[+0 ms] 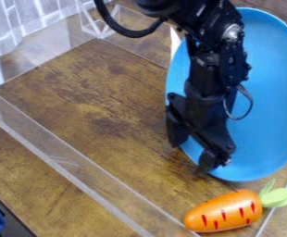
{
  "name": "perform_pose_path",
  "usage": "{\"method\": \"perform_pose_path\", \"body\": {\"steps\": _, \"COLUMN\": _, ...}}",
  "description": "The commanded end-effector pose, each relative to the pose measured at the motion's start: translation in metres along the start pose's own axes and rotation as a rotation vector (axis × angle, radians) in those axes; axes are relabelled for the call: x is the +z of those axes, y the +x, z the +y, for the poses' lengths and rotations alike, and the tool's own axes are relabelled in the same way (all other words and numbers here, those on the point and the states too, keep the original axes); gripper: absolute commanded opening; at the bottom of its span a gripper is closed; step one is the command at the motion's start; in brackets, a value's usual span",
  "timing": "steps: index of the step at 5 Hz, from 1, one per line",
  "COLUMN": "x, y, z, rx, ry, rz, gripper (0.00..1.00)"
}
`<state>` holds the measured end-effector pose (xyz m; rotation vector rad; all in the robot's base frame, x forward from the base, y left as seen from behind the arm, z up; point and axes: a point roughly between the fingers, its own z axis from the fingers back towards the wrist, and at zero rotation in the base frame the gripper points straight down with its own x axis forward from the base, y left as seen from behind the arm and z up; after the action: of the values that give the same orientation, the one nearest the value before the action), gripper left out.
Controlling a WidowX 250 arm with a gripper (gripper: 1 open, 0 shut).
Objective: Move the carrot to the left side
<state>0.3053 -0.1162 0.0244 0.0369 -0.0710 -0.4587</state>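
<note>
The orange toy carrot (225,212) with dark stripes and a green top (279,196) lies on the wooden table at the bottom right. My black gripper (198,148) hangs pointing down just above and left of it, over the lower edge of the blue plate (264,74). Its fingers stand open with nothing between them. A gap of bare wood separates the fingertips from the carrot.
A clear plastic wall (72,167) runs diagonally along the left and front of the wooden table (84,102). More clear plastic (29,23) stands at the top left. The arm's black cable loops above the plate.
</note>
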Motion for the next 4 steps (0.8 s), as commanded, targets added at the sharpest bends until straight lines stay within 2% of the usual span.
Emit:
{"method": "perform_pose_path", "body": {"steps": 1, "x": 0.007, "y": 0.011, "z": -0.012, "rx": 0.018, "ry": 0.005, "rz": -0.030, "gripper": 1.00}}
{"method": "perform_pose_path", "body": {"steps": 2, "x": 0.001, "y": 0.019, "z": -0.022, "rx": 0.056, "ry": 0.004, "rz": -0.022, "gripper": 1.00}}
{"method": "perform_pose_path", "body": {"steps": 4, "x": -0.008, "y": 0.026, "z": -0.044, "rx": 0.047, "ry": -0.006, "rz": -0.009, "gripper": 1.00}}
